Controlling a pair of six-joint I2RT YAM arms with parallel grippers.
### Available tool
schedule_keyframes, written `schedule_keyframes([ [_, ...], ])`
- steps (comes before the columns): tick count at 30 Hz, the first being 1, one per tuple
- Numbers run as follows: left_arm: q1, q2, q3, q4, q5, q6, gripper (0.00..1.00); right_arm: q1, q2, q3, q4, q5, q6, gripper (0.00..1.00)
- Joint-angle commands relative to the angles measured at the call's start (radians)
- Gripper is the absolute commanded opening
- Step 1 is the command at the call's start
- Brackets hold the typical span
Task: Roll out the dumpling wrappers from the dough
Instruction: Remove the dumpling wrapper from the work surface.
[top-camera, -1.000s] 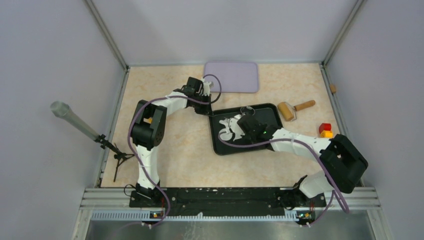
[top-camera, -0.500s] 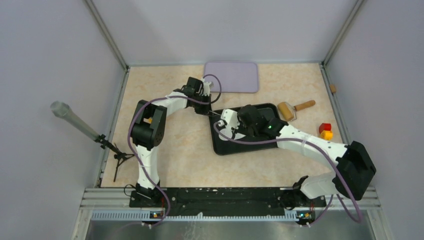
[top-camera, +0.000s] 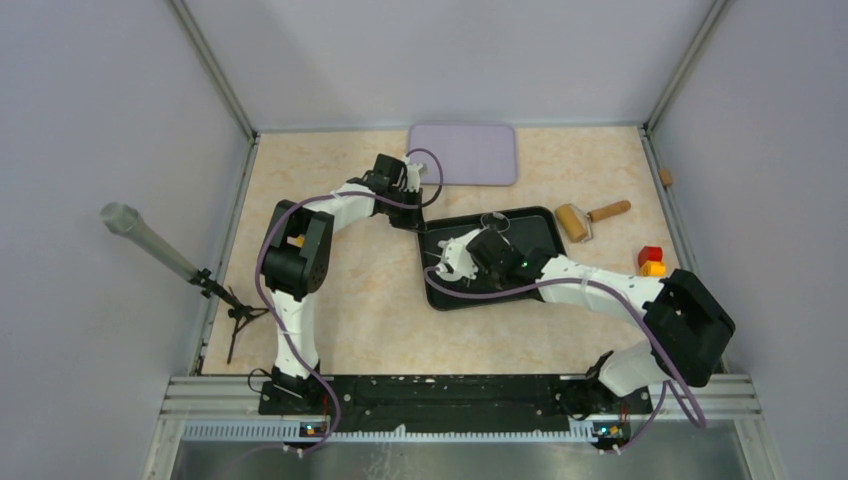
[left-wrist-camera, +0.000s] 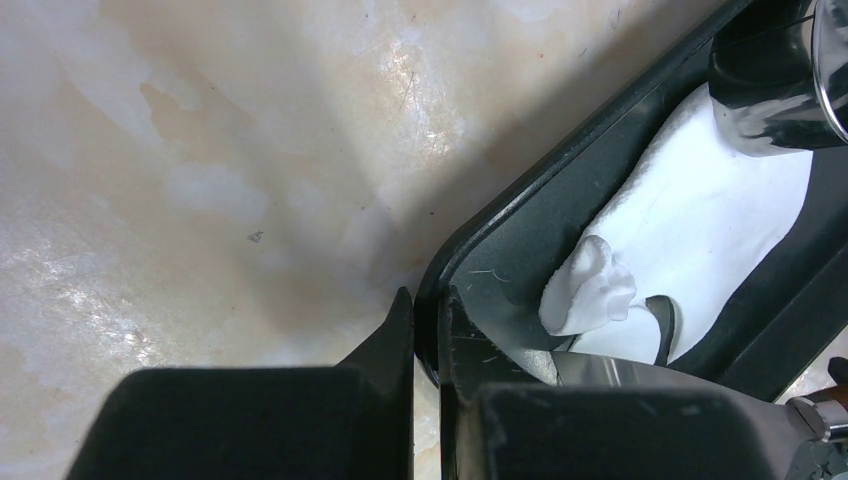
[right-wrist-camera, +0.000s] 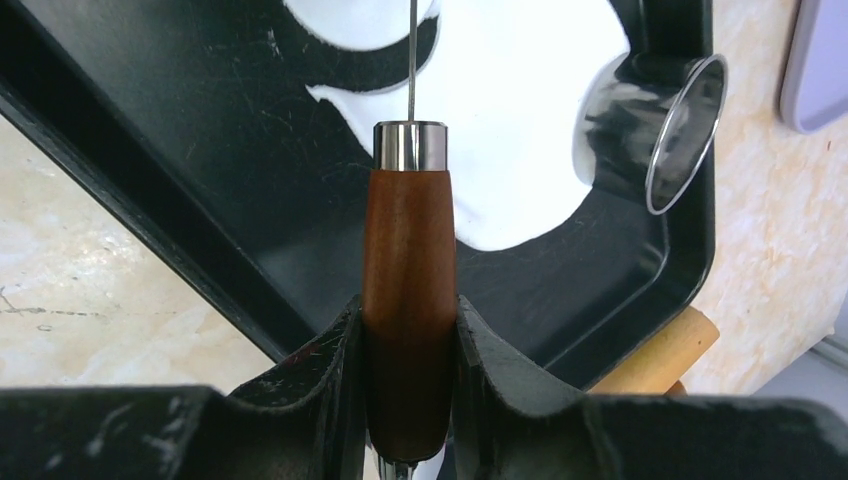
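No legible writing in any view.
The tray (top-camera: 530, 225), the wooden handle (right-wrist-camera: 408, 300) and the bench (top-camera: 350, 320) carry no text, label, brand, number or sign that can be read.
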Motion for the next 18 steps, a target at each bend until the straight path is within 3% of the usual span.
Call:
schedule_keyframes([
  [1, -0.002, -0.001, -0.034, -0.077, -0.076, 0.016, 0.0, 0.01, 0.0, -0.019, 0.055, 0.045, 0.007, 0.0],
  [18, -0.003, -0.01, -0.044, -0.071, -0.085, 0.012, 0.0, -0.016, -0.033, -0.088, 0.069, 0.266, -0.026, 0.0],
])
